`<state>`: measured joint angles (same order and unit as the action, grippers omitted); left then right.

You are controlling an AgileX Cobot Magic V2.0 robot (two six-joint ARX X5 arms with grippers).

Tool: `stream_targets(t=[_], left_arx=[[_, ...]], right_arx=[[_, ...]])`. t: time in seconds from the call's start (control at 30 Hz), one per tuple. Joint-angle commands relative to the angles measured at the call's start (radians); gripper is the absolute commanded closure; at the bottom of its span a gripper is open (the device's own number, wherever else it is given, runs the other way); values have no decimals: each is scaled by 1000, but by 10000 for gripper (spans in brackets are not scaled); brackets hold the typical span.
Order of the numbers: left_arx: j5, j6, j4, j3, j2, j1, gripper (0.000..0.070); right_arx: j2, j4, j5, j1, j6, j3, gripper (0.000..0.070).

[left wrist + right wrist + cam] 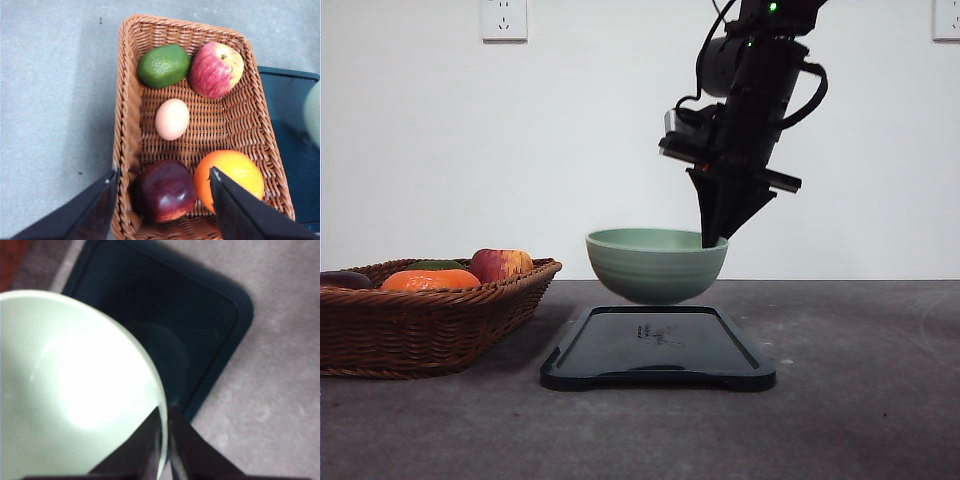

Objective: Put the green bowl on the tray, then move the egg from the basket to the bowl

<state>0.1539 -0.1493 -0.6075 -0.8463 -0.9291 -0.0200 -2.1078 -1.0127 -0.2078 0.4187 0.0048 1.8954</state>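
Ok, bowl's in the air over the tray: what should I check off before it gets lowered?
1. Right gripper pinching the green bowl rim: ok.
2. Bowl above the tray, not touching: ok.
3. Bowl level: roughly, ok.
4. Bowl centred front-to-back over tray: cannot tell.
5. Egg lying free in the basket: ok.
6. Left gripper open over basket: ok.

You see the right tool (pixel 713 240) pinching the rim of the green bowl (pixel 655 265), which hangs just above the dark tray (pixel 658 350) on the bench (pixel 860 400). To the left, well apart, sits the basket (pixel 420 325) with fruit.
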Motion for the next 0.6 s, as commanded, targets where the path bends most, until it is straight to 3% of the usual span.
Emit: stream_targets(t=[0.0,0.57], left_arx=[[1,-1,9,-23,-6,0,350],[1,-1,7,-23,-6,0,350]], right_arx=[[-33,7,-3,11,11,25,700],[-76,-5,0,27,2,23,676]])
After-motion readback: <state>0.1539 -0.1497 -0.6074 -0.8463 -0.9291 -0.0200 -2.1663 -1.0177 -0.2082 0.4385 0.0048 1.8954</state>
